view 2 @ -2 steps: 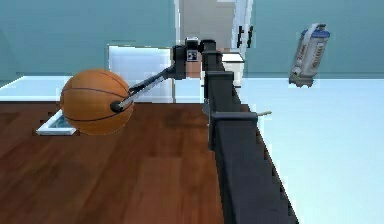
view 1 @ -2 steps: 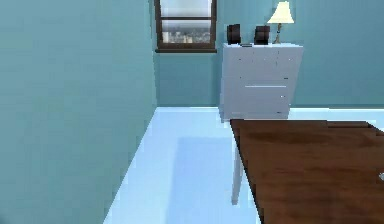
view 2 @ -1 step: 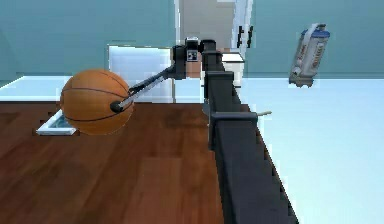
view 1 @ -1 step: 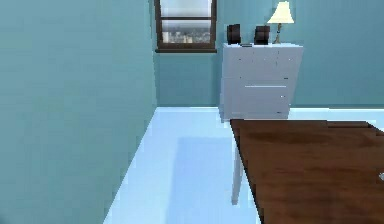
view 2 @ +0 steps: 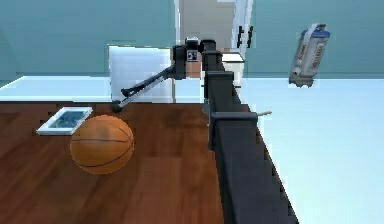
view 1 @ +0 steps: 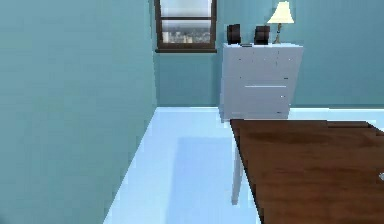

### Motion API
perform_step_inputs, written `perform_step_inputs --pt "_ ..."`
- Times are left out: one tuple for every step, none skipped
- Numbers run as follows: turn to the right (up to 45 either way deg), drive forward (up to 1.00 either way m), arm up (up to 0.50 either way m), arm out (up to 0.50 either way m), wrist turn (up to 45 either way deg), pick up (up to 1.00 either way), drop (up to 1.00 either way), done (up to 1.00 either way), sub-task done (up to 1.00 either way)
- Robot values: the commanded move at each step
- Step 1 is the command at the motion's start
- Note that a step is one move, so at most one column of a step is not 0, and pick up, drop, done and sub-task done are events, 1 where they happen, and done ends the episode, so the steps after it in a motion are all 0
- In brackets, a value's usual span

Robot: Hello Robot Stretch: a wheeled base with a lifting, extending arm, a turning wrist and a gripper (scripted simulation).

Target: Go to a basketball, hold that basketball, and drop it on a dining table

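An orange basketball (view 2: 101, 143) rests on the dark wooden dining table (view 2: 170, 190) in the arm side view's left half. The arm's dark bar (view 2: 235, 140) rises just right of the middle. At its far end sits the gripper (view 2: 127, 99), with thin fingers slanting down and left to a spot just above and right of the ball. I cannot tell whether it holds anything, or whether the fingers touch the ball. The same table (view 1: 320, 170) fills the forward view's lower right.
A flat white-framed blue thing (view 2: 65, 120) lies on the table left of the ball, with a white chair back (view 2: 135, 65) beyond. A white dresser (view 1: 260, 85) with a lamp (view 1: 282, 15) stands ahead to the right of a window (view 1: 186, 25). A teal wall (view 1: 70, 110) runs along the left, with pale floor (view 1: 190, 160) between.
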Motion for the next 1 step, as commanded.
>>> perform_step_inputs --pt "0.0 0.00 0.00 -0.10 0.0 0.00 0.00 0.00 0.00"
